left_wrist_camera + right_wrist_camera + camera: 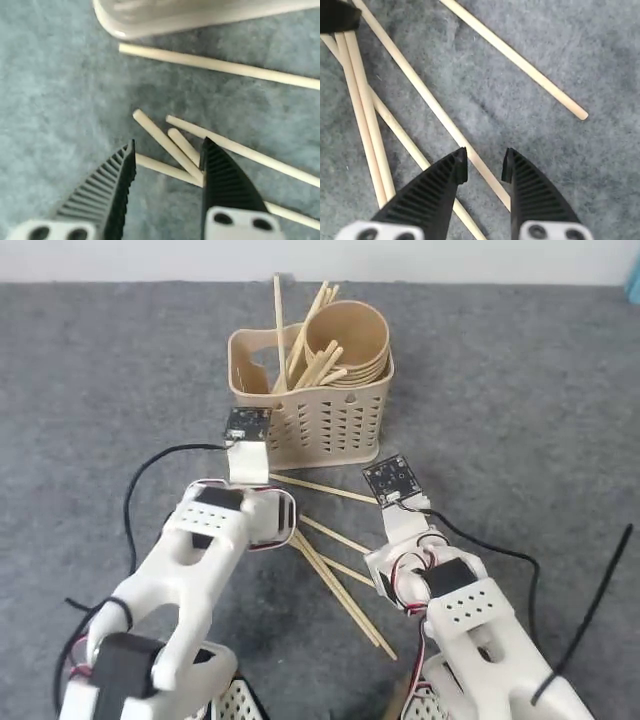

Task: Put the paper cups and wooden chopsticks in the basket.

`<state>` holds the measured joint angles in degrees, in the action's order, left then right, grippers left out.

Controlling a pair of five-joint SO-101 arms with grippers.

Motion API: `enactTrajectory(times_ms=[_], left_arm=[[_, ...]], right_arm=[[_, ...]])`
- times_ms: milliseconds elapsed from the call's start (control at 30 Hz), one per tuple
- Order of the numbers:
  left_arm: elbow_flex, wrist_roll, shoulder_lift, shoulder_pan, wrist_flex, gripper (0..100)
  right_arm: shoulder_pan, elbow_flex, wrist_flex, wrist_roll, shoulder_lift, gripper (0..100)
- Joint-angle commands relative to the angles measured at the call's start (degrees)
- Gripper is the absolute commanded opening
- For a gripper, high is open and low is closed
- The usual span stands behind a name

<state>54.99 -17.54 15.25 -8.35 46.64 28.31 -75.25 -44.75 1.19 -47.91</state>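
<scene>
A chopstick (430, 100) is straddled by the right gripper (484, 162), narrowly parted, its long axis angled to upper left.

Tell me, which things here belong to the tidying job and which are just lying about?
Job: basket, paper cups inside it, standing chopsticks in it, loose chopsticks, left claw, right claw.
Lying about: grey mat, black cables.
</scene>
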Motion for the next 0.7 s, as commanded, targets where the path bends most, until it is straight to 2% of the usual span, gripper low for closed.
enactTrajectory(times_ms=[0,300,367,500,667], left_arm=[[-3.03,-4.04,-1.05,-0.79,1.85,20],[-9.80,-5.45,-9.76,-1.23,6.15,19],[-11.47,-5.54,-11.96,-1.23,7.21,16],[-13.93,-5.36,-14.68,-1.23,8.62,1],[-13.93,-5.36,-14.86,-1.05,8.70,1]], right_arm=[[-0.84,0.44,1.45,-0.35,0.22,12.2],[-0.92,0.44,1.45,-0.26,0.22,12.3],[-0.92,0.44,1.45,0.26,0.22,12.3],[-2.51,0.44,1.54,2.29,0.22,12.3],[-2.95,0.44,1.54,2.46,0.22,12.3]])
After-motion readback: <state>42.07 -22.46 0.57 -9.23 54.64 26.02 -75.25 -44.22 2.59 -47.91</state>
